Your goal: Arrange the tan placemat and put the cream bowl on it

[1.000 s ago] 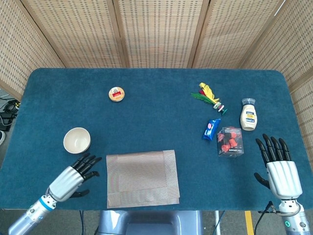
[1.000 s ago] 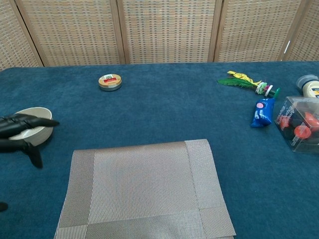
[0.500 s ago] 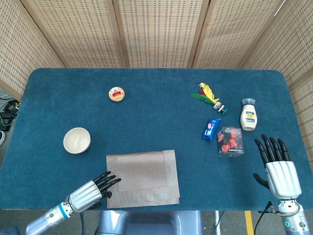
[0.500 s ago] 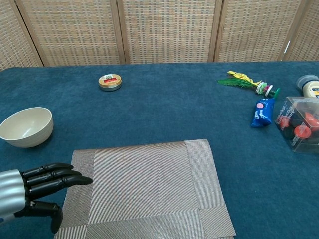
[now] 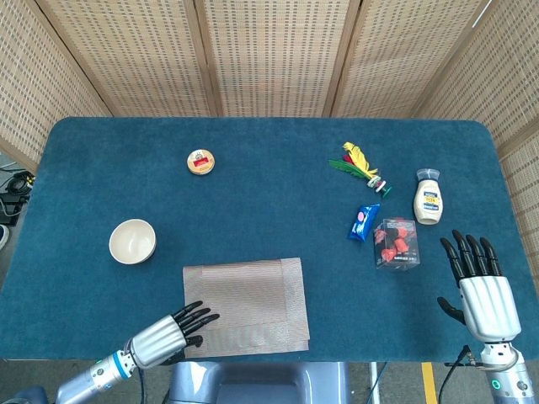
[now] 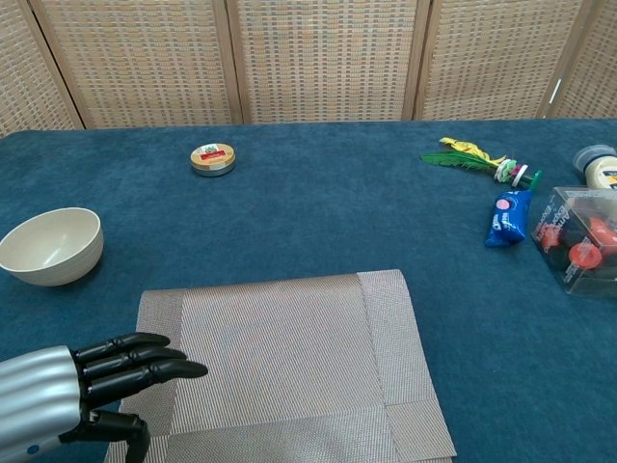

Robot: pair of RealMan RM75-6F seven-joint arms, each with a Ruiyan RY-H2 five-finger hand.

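Note:
The tan placemat (image 5: 248,305) (image 6: 284,362) lies flat at the table's front edge, left of centre. The cream bowl (image 5: 132,241) (image 6: 52,246) stands upright on the blue cloth, left of the mat and apart from it. My left hand (image 5: 167,336) (image 6: 82,382) reaches over the mat's near left corner, fingers stretched out and apart, holding nothing; whether it touches the mat I cannot tell. My right hand (image 5: 477,289) hovers open at the front right, empty, seen only in the head view.
A round tin (image 5: 200,162) sits at the back left. On the right are a feather toy (image 5: 360,165), a blue packet (image 5: 363,222), a clear box with red pieces (image 5: 397,243) and a white bottle (image 5: 429,198). A woven screen stands behind the table.
My left hand has moved from beside the bowl toward the front edge and then right, onto the mat's near left corner. The bowl, the mat and the right hand stayed put.

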